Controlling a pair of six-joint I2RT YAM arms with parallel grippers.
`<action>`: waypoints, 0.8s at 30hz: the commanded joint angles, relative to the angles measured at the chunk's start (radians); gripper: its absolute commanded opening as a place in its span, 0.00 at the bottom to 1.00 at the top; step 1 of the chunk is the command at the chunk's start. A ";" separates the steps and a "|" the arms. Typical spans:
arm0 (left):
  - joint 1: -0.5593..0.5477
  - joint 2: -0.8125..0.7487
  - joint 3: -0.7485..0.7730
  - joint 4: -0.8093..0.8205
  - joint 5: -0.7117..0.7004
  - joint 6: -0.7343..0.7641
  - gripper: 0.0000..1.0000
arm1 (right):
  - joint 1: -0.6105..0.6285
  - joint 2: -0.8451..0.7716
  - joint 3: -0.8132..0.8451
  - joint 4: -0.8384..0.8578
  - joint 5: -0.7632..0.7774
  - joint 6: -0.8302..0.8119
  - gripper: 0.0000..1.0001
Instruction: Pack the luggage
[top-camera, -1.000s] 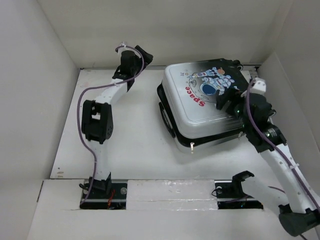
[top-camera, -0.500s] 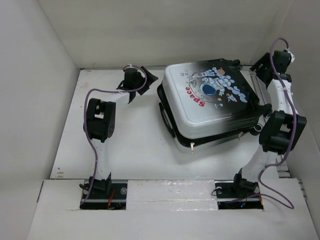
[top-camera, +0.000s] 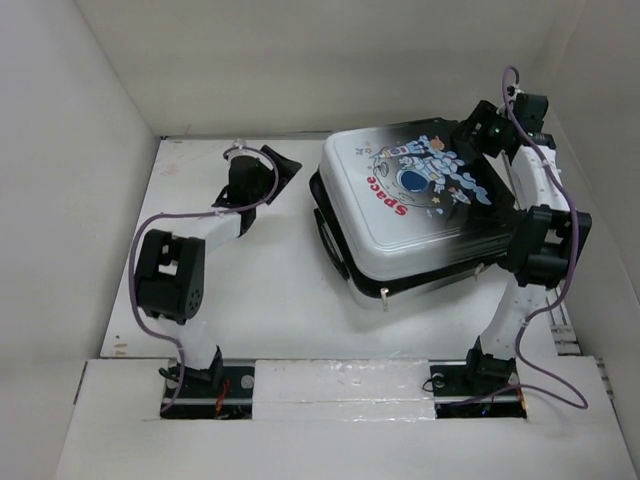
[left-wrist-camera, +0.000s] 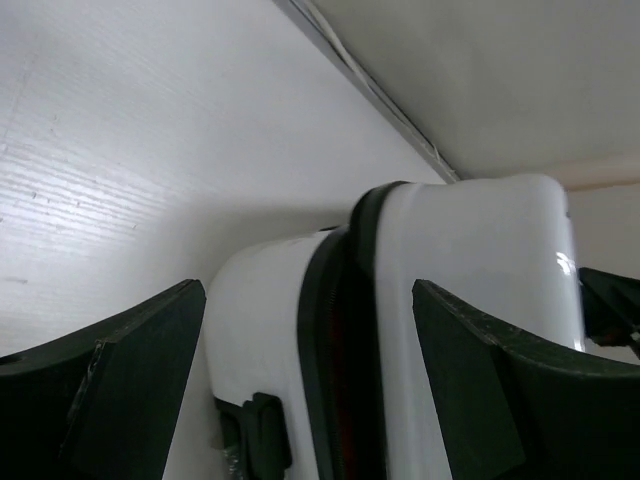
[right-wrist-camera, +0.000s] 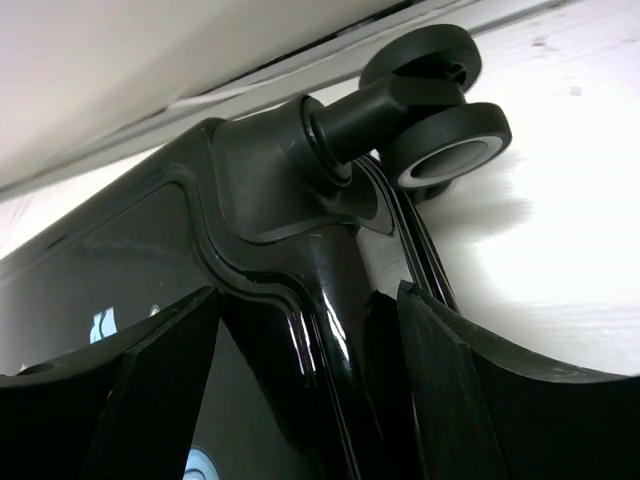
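Right end effector (top-camera: 472, 132) moved to luggage (top-camera: 400, 232) corner, left end effector (top-camera: 280, 168) nearer, both open

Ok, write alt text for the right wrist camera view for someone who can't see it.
Close-up of the glossy black corner of the luggage, its black double wheel jutting over the white table. The right gripper stands open at the bottom, a dark finger on each side of the corner.
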 joint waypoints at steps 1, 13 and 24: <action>-0.014 -0.126 -0.098 0.070 -0.066 -0.008 0.81 | 0.079 0.053 -0.039 -0.020 -0.319 0.016 0.74; -0.032 -0.603 -0.454 -0.032 -0.371 -0.005 0.81 | 0.422 0.252 0.409 -0.219 -0.418 -0.061 0.72; 0.017 -0.860 -0.495 -0.155 -0.535 0.058 0.85 | 0.306 -0.287 -0.008 0.040 -0.067 -0.027 1.00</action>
